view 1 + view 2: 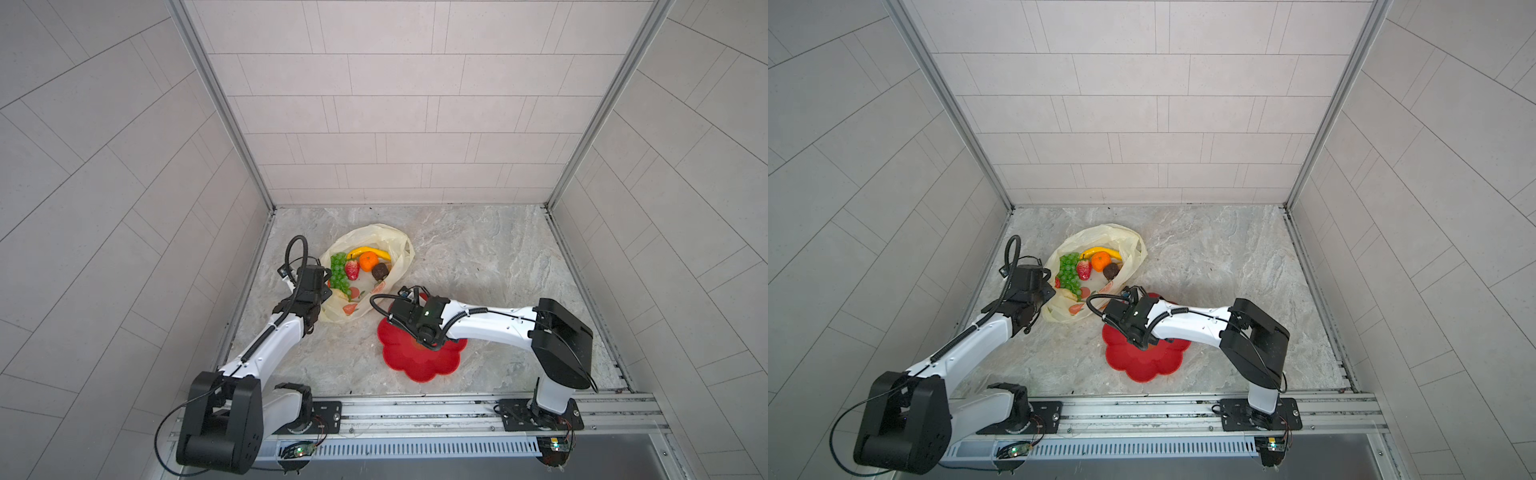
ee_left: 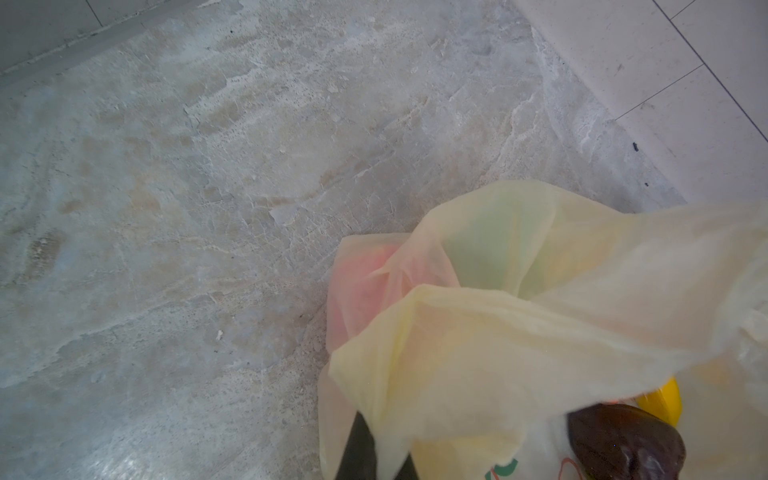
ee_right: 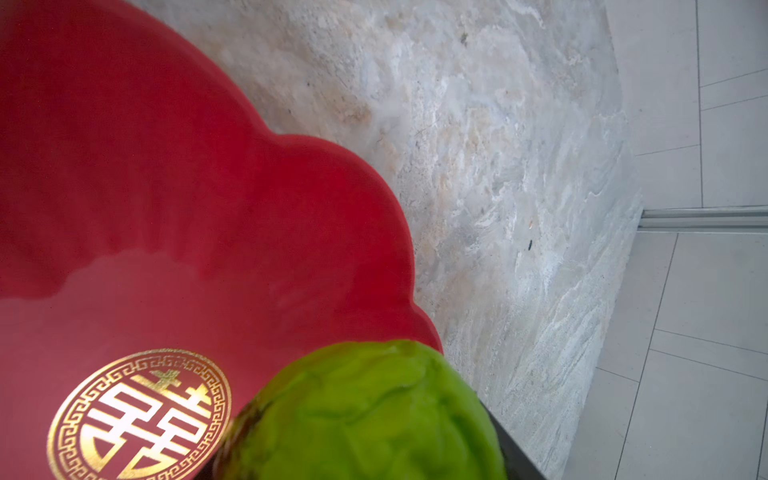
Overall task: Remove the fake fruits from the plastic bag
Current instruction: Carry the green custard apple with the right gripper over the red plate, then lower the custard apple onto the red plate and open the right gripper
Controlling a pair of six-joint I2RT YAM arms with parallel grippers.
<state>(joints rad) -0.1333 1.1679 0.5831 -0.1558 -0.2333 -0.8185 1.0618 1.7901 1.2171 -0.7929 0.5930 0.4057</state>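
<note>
The plastic bag lies open at the back left of the floor. Inside it lie several fake fruits: a banana, green grapes, a strawberry, an orange and a dark brown fruit. My left gripper is shut on the bag's near-left rim, with film pinched between its black fingers. My right gripper is shut on a green netted fruit, held low over the red plate's edge.
The red flower-shaped plate lies right of the bag, partly under the right arm. Tiled walls enclose the marble floor on three sides. A metal rail runs along the front.
</note>
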